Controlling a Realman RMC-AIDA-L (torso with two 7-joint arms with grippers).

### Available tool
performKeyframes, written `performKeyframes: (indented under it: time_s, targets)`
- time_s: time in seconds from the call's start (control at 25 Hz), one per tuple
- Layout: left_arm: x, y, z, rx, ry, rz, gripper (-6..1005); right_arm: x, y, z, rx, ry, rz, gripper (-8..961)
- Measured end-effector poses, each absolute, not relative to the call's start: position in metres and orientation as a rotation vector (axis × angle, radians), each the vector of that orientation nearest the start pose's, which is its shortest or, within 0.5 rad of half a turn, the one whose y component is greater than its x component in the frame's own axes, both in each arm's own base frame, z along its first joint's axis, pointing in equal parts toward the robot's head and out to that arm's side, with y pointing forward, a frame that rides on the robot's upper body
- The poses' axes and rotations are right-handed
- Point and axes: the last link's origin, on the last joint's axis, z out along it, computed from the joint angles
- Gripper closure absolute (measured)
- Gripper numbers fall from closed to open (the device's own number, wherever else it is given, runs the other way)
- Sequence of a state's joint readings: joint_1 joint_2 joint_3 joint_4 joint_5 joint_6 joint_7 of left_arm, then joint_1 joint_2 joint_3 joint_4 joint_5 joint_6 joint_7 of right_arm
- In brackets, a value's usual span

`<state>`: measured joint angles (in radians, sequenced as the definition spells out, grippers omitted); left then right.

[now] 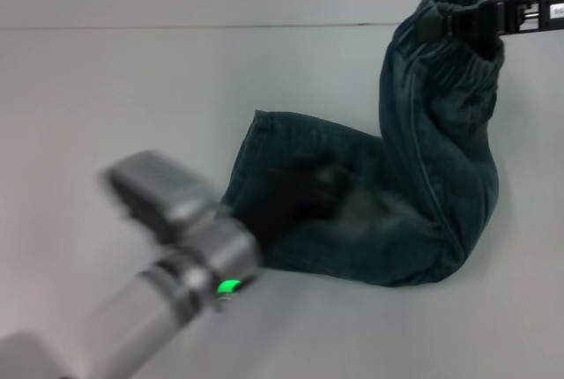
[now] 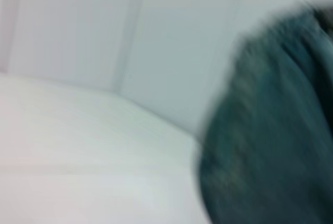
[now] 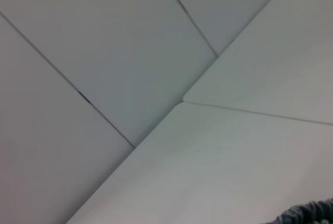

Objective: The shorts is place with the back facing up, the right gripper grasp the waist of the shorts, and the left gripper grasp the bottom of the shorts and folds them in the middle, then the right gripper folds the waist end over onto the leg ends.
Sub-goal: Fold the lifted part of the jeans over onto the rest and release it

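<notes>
The blue-green washed denim shorts (image 1: 388,194) lie partly on the white table surface (image 1: 106,106) and partly raised. The right gripper (image 1: 458,19), a black two-fingered unit with a small white sticker, is clamped on the ruffled elastic waist (image 1: 454,4) and holds it lifted at the far right of the head view. From those jaws the garment hangs down, bends at a low fold (image 1: 441,264), and runs back along the table toward the left arm.

The left gripper (image 1: 295,194), on the arm with the silver cylindrical cuff (image 1: 189,256) and green light (image 1: 229,286), moves quickly above the flat leg ends (image 1: 251,159). It is motion-blurred and not holding the fabric; whether its jaws are open or closed cannot be determined. The left wrist view shows mostly white surfaces, with blurred denim along the right side.

Governing relation: the long axis of the shorts runs from the right jaws down and across beneath the left jaws, with the leg ends lying on the table below and to the left of the raised waist. The right arm alone carries the waist, so the final fold would require travel toward the left gripper and downward. Risk: sagging denim may bunch at the bend.
</notes>
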<state>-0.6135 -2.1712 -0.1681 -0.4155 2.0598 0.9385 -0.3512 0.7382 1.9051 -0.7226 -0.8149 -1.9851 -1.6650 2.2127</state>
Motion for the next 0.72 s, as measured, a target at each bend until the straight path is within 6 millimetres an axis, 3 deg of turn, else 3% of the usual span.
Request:
performKeyframes:
  time_s: [0.16, 0.36, 0.72]
  targets:
    - [-0.239, 0.289, -0.126, -2.034, -0.772, -1.031, 704, 0.181, 0.4, 0.078, -2.707, 1.212, 0.671, 903]
    - [-0.279, 0.284, -0.088, -1.82, -0.765, -1.03, 550, 0.16, 0.404, 0.05, -2.81, 1.16, 0.603, 904]
    - [-0.311, 0.282, -0.062, -1.679, -0.813, -0.99, 275, 0.126, 0.405, -0.019, -2.946, 1.095, 0.353, 903]
